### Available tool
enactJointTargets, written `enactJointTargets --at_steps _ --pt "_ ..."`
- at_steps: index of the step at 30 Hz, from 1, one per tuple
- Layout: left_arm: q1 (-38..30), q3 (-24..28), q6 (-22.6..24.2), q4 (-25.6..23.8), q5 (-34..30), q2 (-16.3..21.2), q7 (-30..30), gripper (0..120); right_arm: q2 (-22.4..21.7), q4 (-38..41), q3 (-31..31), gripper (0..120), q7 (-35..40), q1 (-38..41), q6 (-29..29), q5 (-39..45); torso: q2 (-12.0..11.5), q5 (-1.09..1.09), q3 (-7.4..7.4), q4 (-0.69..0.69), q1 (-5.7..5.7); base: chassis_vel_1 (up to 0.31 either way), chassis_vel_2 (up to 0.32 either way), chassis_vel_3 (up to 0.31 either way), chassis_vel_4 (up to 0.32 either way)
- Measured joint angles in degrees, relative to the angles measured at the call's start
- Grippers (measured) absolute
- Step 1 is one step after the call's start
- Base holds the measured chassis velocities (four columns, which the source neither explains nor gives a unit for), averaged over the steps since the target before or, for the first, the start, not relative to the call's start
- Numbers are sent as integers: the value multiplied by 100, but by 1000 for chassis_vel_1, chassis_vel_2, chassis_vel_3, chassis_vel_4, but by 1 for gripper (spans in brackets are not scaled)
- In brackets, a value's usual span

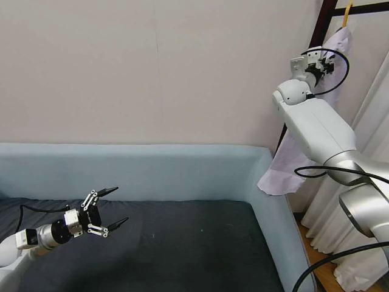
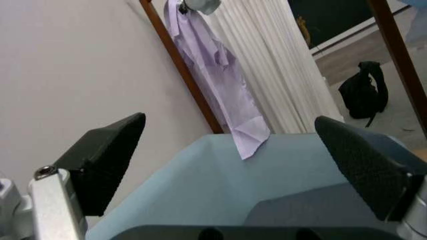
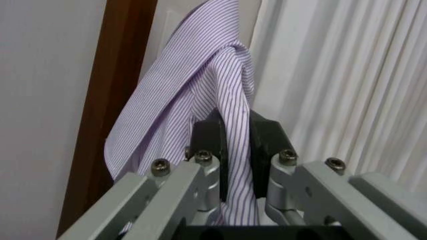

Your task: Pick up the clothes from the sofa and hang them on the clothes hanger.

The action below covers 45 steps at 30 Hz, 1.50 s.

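Dark grey seat cushion [image 1: 182, 243] fills the light blue sofa [image 1: 182, 163], closest to the head camera. Low on the robot's left, the left gripper [image 1: 120, 205] hovers over this cushion. Its fingers [image 1: 108, 191] are spread wide apart with nothing between them. The left wrist view looks past those black pads across the pale blue sofa.

Farther off, at the sofa's right end, a lilac striped shirt [image 1: 281, 170] hangs down beside the dark brown wooden post [image 1: 322, 18] of the clothes hanger. Its lower hem reaches the corner of the sofa's backrest. The right arm is raised high on that side, and the right gripper [image 1: 317, 66] is up against the upper part of the shirt. In the right wrist view its two black fingers [image 3: 208, 145] are pressed together on a bunched vertical fold of the striped cloth. The rest of the garment is draped above and beside them, next to the post.

White pleated curtain [image 3: 347, 75] hangs just behind the shirt, and a black bag [image 2: 363, 92] sits on the floor beyond.
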Motion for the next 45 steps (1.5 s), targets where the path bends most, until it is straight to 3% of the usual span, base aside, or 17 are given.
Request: enactJointTargets --at_steps 6,9,15,17,18,23,24,28,29,30,32,34,35,38,41,43,45 --pt "41 -53 -2 -41 -26 -68 7 100 -62 257 2 10 -53 -16 44 293 0 0 0 1 0 0 0 0 0" --pt "63 -108 -9 -51 -72 -125 -96 100 -233 747 -4 22 -61 -149 117 388 0 -1 0 1 0 0 0 0 0" --pt "426 -169 -313 -234 -23 -291 -1308 100 -920 2530 93 44 -242 -829 282 462 0 0 0 0 0 0 0 0 0" --pt "660 -365 -196 -440 -37 -456 -1736 100 -1290 3510 307 52 -582 -1397 732 469 1 -1 -1 2 0 0 0 0 0" --pt "660 -365 -196 -440 -37 -456 -1736 100 -1290 3510 307 52 -582 -1397 732 469 1 -1 -1 2 0 0 0 0 0" --pt "1262 -631 426 -1444 20 -1107 -3779 100 -2316 5725 976 73 -1821 -3337 1854 957 1 5 -1 -2 -1 0 0 0 0" --pt "1262 -631 426 -1444 20 -1107 -3779 100 -2316 5725 976 73 -1821 -3337 1854 957 1 5 -1 -2 -1 0 0 0 0" --pt "1701 -816 1071 -2097 605 -2257 -4612 100 -2664 7311 1945 93 -2539 -5817 2377 1363 1 5 -1 0 -1 0 0 0 0" --pt "1701 -816 1071 -2097 605 -2257 -4612 100 -2664 7311 1945 93 -2539 -5817 2377 1363 1 5 -1 0 -1 0 0 0 0" --pt "1814 -777 1179 -2277 1074 -2603 -5257 100 -2569 7533 2209 97 -2648 -6534 2620 1153 2 -4 -2 3 -1 0 0 0 0" --pt "2018 -617 1289 -2582 2032 -3137 -6385 100 -2221 7772 2728 100 -3011 -7773 2793 738 1 3 -1 2 -1 0 0 0 0" --pt "2084 -551 1244 -2662 2345 -3284 -6718 100 -2084 7826 2878 100 -3119 -8100 2830 618 0 5 0 1 -1 0 0 0 0" --pt "2234 -484 1209 -2800 2887 -3551 -7085 100 -1700 7941 3176 100 -3281 -8822 2933 242 1 6 -2 -2 -2 0 0 0 0" --pt "2642 -372 1141 -2969 3711 -4076 -7299 100 -798 8049 3601 100 -3358 -10133 3271 -844 1 5 -2 -1 -2 0 0 0 0" --pt "2812 -294 1120 -3023 3797 -4214 -7313 100 -520 8119 3684 100 -3305 -10479 3323 -1227 2 3 -1 0 -2 0 0 0 0" --pt "3277 -93 1110 -3329 4043 -4432 -7318 100 158 8510 3779 100 -2865 -11330 3350 -2210 2 2 -1 2 -2 0 0 0 0" --pt "3424 -58 1121 -3474 4122 -4457 -7327 100 317 8697 3769 100 -2761 -11581 3349 -2392 2 0 -1 1 -2 0 0 0 0"
